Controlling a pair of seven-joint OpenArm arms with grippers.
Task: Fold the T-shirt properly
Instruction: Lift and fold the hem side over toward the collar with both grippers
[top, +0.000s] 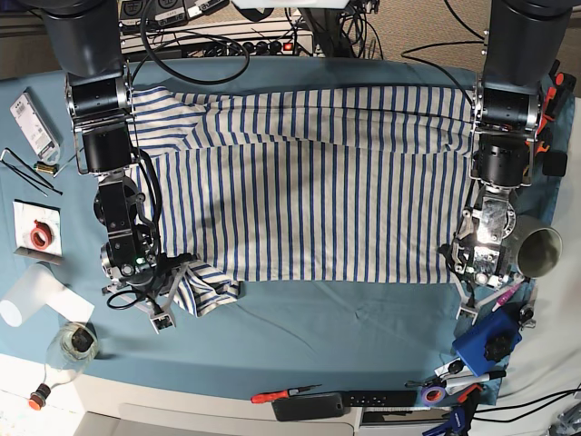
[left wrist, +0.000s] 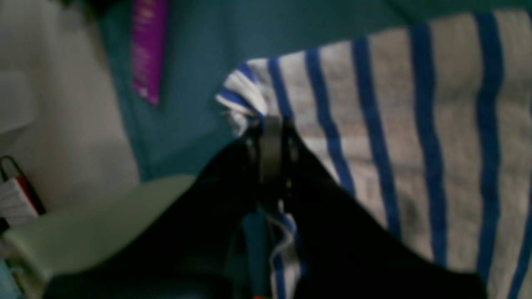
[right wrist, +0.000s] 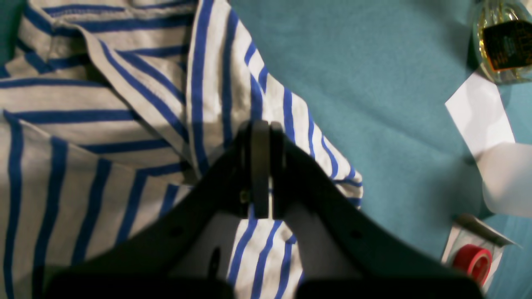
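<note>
The T-shirt (top: 309, 191), cream with thin blue stripes, lies spread wide across the teal tablecloth (top: 345, 318). At its lower corner on the base view's right, my left gripper (top: 458, 259) is shut on the hem. The left wrist view shows those fingers (left wrist: 271, 122) pressed together with a bunched corner of the T-shirt (left wrist: 415, 124) pinched at their tips. On the base view's left, my right gripper (top: 182, 277) is shut on the crumpled sleeve. In the right wrist view the closed gripper (right wrist: 262, 124) rests on folded T-shirt cloth (right wrist: 104, 124), with stripes showing between the jaws.
Beside the right gripper lie a glass bottle (right wrist: 505, 39), a white paper (right wrist: 478, 112) and a red tape roll (right wrist: 471, 259). A metal cup (top: 542, 252) and a blue box (top: 486, 341) stand near the left gripper. A screwdriver (top: 286, 393) and a black remote (top: 345, 402) lie along the front edge.
</note>
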